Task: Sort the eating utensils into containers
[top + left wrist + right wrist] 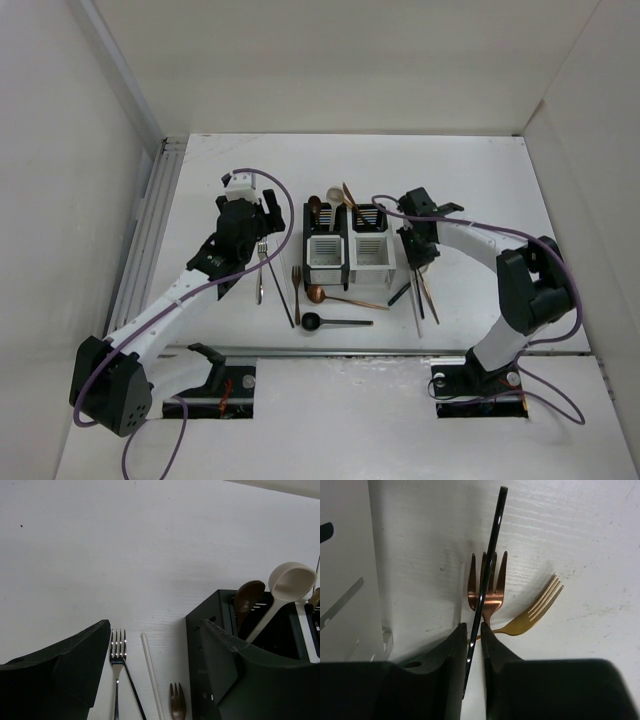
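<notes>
Black fingers of the right gripper (pixel 474 630) fill the bottom of the right wrist view, pressed in on a slim black chopstick (pixel 490 555) and pinching it between their tips. Its long axis runs almost straight away from the gripper, leaning slightly right, with its far end pointing out over the white table (pixel 580 535). It crosses over a copper fork (pixel 490 592) whose tines point the same way. A gold fork (pixel 540 605) beside that one angles its tines up and to the right. From above, this gripper sits just right of the block of four slatted containers (pixel 345 250), two black and two white.

On the other side of the block, the left gripper (pixel 155 630) has its fingers spread wide with nothing between them. Below it on the table lie a silver fork (pixel 118 647), a pale white chopstick (pixel 150 670) and a small brown fork (pixel 176 700), all lengthwise with their tips pointing away from the wrist. A brown spoon (pixel 248 596) and a cream spoon (pixel 292 582) stand bowl-up in a black compartment.
</notes>
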`<state>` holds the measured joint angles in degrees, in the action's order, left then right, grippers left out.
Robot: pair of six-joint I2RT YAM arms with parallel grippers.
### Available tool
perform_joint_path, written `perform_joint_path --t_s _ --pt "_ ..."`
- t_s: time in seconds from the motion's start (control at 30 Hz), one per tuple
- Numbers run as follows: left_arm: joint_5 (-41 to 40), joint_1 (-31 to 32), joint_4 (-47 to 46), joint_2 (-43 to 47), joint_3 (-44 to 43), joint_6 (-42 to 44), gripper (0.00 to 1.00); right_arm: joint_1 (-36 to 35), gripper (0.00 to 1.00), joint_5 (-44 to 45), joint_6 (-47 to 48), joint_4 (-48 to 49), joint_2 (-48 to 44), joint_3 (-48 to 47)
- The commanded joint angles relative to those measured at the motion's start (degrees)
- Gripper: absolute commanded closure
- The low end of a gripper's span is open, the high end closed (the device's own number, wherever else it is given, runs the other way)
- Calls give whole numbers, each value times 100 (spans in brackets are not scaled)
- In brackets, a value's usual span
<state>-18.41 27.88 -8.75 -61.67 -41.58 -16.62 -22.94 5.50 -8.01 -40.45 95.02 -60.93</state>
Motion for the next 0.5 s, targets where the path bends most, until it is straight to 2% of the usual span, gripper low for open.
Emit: perform_joint_path --t_s 0.0,0.1,0.2,0.47 --pt "13 -19 -197 129 54 -60 30 -26 81 -58 -104 300 25 37" --pt "13 -19 -197 129 54 -60 30 -26 87 -58 -104 300 86 37" --pt "13 -19 -197 129 54 -60 29 -26 100 -110 -104 300 87 37" --pt "13 -19 -197 129 54 -113 29 -26 100 189 -157 248 -387 37"
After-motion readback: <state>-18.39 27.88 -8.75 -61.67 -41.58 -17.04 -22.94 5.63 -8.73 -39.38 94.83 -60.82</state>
